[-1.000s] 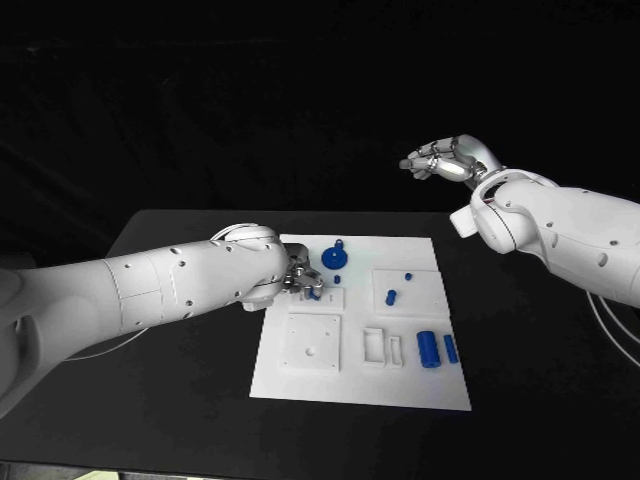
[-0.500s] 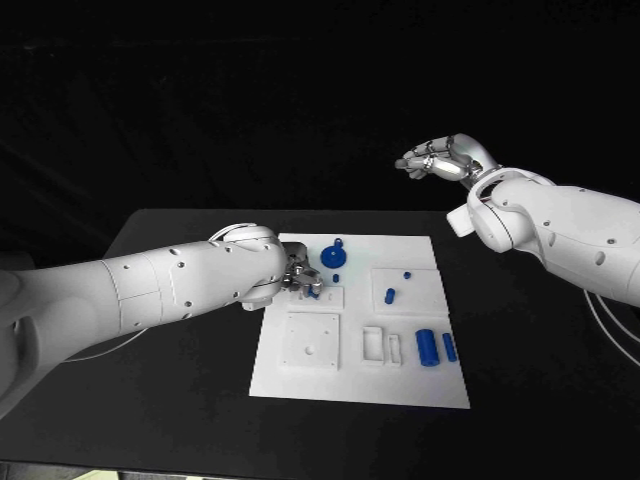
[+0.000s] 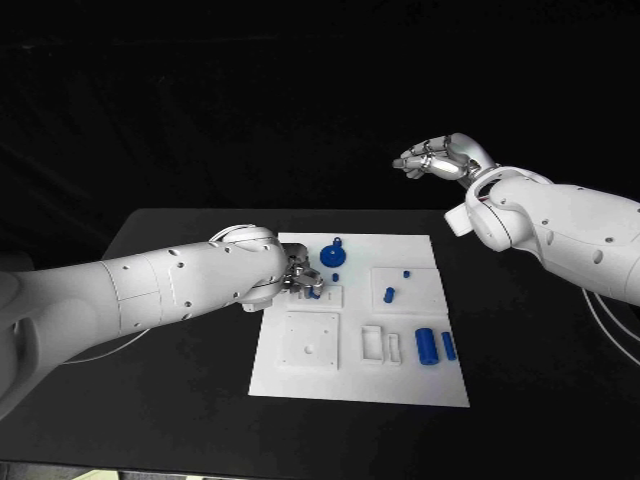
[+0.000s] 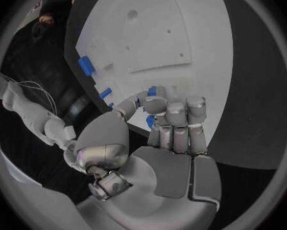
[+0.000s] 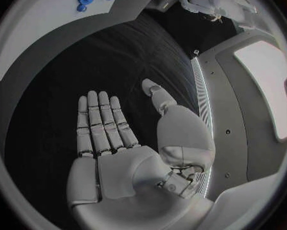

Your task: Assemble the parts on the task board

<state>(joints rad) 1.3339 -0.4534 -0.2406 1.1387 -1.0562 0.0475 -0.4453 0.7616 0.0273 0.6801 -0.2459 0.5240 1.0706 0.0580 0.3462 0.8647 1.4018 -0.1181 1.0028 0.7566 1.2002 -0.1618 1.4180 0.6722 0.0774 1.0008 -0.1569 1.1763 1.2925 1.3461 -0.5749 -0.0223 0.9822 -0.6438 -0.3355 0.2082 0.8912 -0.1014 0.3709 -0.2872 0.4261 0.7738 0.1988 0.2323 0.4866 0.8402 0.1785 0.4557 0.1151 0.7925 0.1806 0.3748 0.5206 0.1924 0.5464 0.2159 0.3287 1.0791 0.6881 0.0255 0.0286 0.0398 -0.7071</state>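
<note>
Left hand: the left hand pinches a small blue peg between thumb and fingers, low over the white board near its far-left corner.
Right hand: the right hand is raised well behind the board — fingers together and partly curled, holding nothing.
Other parts: a blue disc and two blue cylinders (near the right edge) lie on the board.
Risk: the peg could tilt or slip in so light a pinch and jam at its hole — I judge alignment the weak point.

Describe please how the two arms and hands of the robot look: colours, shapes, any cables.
Both arms are bulky, rounded white shells with small dark dots, seen on the left arm and the right arm. The left hand and right hand are silver metal with segmented fingers and pale grey palm plates. Thin pale cables hang beside the right arm.
</note>
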